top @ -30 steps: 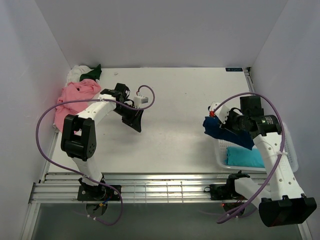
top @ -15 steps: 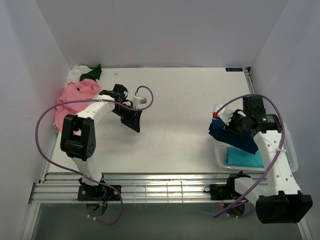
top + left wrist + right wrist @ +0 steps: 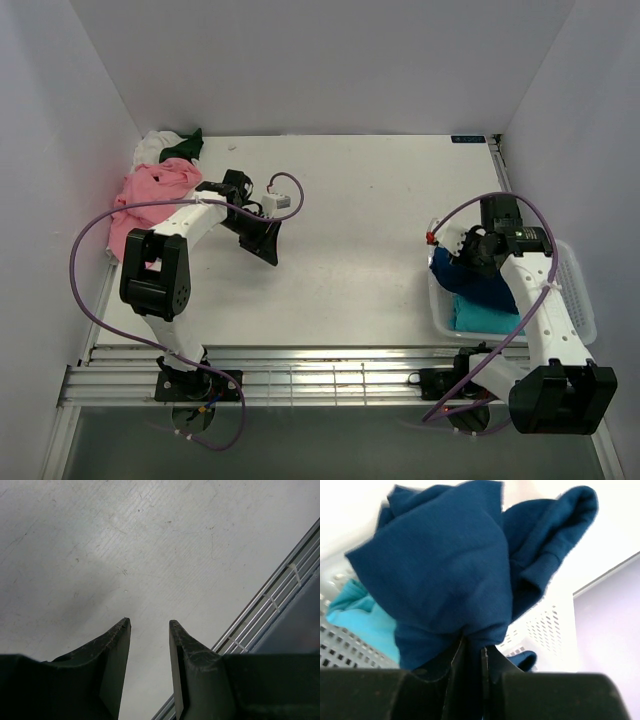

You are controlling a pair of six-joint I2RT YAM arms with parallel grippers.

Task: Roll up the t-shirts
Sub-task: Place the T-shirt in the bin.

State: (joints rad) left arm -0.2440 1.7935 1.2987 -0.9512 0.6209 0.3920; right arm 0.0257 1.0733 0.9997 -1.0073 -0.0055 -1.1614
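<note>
Item 1: dark blue t-shirt [image 3: 450, 580], soft matte knit, bunched into a loose crumpled wad with 1 folded, hemmed lobe standing out to its right; no print shows. It is pinched at its lower gather by the right gripper [image 3: 473, 647], whose 2 dark fingers are drawn nearly together on the cloth. In the top view the wad sits over the left end of the white mesh basket [image 3: 575, 290], at the table's right near side; whether it touches what lies below cannot be told. Item 2: teal t-shirt [image 3: 488, 316], a smooth folded mass inside that basket, beneath the blue one. Items 3 to 5, far left corner: pink t-shirt [image 3: 150, 200], spread in rumpled folds along the left wall; white t-shirt [image 3: 150, 148] and dark green t-shirt [image 3: 185, 147], heaped together just behind it. Basket: rigid plastic, rounded rim, walls pierced with small square holes. Left gripper [image 3: 148, 624]: 2 black, scuffed, tapered fingers standing apart with nothing between them, hovering over bare table [image 3: 370, 200] right of the pink shirt. Table: pale, flat, finely scratched, open across its middle between the 2 arms. Bounds: plain walls at left, back and right; a ribbed metal rail [image 3: 300, 375] along the near edge. 1 purple cable loops beside each arm.
</note>
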